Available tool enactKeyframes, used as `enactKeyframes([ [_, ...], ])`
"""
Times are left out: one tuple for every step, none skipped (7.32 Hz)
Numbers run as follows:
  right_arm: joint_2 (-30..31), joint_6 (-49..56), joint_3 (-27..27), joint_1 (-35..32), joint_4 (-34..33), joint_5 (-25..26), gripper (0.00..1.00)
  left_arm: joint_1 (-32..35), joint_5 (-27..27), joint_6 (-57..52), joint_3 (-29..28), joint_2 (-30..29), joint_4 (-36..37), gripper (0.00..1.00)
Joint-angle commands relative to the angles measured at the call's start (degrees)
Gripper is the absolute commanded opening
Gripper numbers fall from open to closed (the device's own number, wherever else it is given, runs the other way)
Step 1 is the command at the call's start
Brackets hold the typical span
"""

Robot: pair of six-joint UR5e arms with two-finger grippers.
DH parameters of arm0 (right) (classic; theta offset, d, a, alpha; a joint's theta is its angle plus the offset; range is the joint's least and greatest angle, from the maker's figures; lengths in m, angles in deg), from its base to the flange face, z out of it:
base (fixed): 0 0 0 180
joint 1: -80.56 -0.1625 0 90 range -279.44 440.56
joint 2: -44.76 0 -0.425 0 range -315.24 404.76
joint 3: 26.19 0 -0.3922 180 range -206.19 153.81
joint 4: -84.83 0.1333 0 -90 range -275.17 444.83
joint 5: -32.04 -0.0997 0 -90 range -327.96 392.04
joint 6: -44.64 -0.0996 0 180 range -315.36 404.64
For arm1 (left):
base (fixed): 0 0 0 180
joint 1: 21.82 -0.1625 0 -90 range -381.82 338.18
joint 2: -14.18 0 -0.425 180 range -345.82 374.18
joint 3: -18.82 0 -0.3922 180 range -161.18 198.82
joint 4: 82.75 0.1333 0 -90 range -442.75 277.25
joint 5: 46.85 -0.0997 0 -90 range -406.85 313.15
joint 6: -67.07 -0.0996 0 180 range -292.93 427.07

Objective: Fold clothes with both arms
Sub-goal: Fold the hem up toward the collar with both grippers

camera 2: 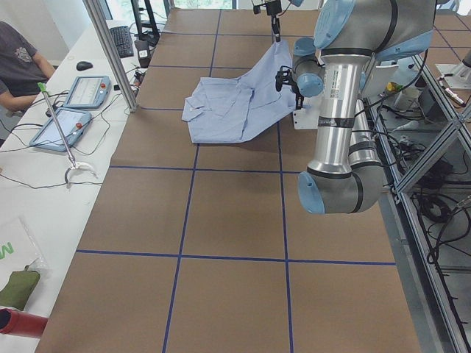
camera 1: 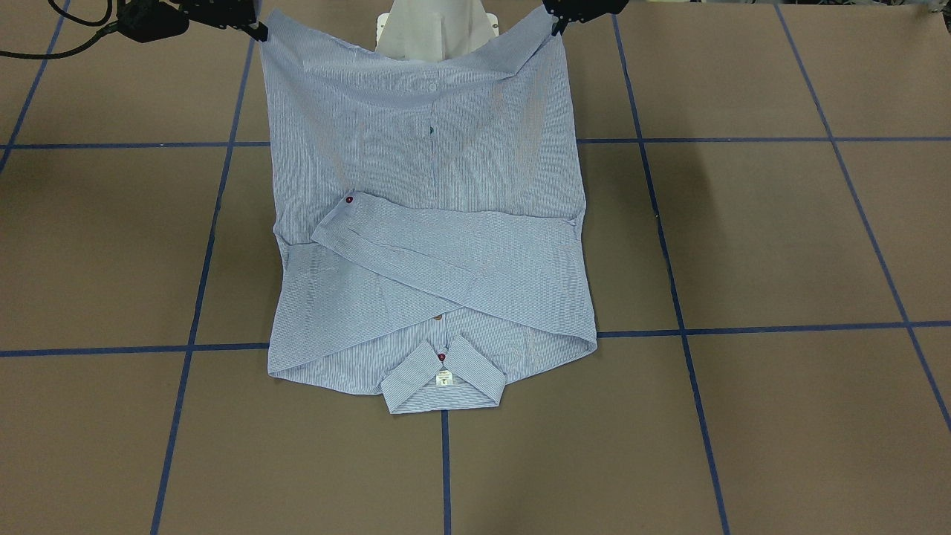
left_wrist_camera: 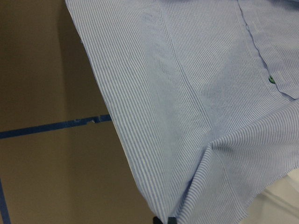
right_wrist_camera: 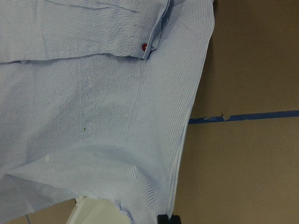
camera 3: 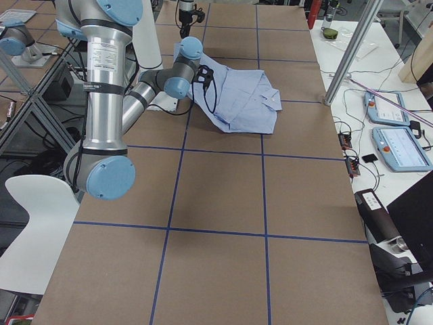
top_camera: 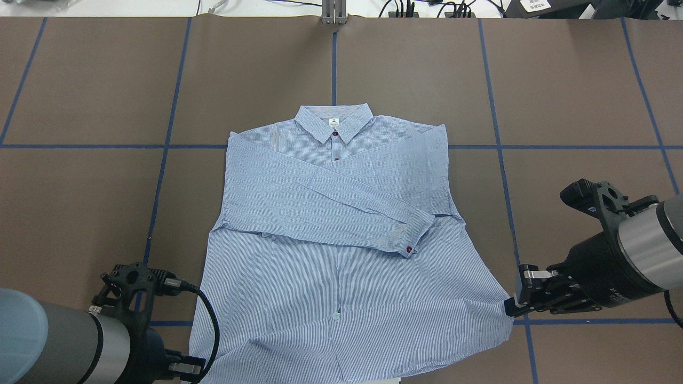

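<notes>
**Shirt fold with two arms, hem raised.** The shirt (top_camera: 341, 277) lies front-up at the middle of the brown table (top_camera: 80, 80). Its collar (top_camera: 333, 121) is on the side far from the robot, and its hem is on the near side, by the white pedestal (camera 1: 435, 33). Both sleeves are folded across the chest. The upper sleeve runs from the left shoulder to a cuff (top_camera: 413, 242) with a red button on the shirt's right half.

The left gripper (top_camera: 195, 373) pinches the left hem corner and the right gripper (top_camera: 509, 308) pinches the right hem corner. Each has its fingers pressed together on the cloth (the overhead view cuts off the left fingertips in part, but the front-facing view shows that grip). Both corners are held above the table, and the hem between them sags in a shallow curve. The collar, shoulders and sleeves rest flat. Blue tape lines (top_camera: 80, 145) mark the table in a grid.
</notes>
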Motion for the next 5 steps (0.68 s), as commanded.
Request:
enactKeyframes([
  [-0.5, 0.1, 1.3, -1.5, 0.0, -0.2, 0.0, -0.2, -0.1, -0.1, -2.4, -2.0, 0.3, 0.0],
  [-1.0, 0.9, 2.3, -2.6, 0.0, -0.2, 0.0, 0.2, -0.3, -0.4, -4.5, -3.0, 0.2, 0.0],
  [-2.2, 2.5, 3.8, -4.0, 0.0, -0.3, 0.0, 2.0, -0.5, -0.6, -6.2, -3.3, 0.1, 0.0],
  [-3.0, 2.6, 5.4, -5.1, 0.0, -0.3, 0.0, 3.4, -0.6, -0.7, -7.2, -3.4, 0.1, 0.0],
  [-4.2, 2.6, 6.7, -5.9, 0.0, -0.2, 0.0, 4.5, -0.6, -0.7, -7.8, -3.4, 0.1, 0.0],
])
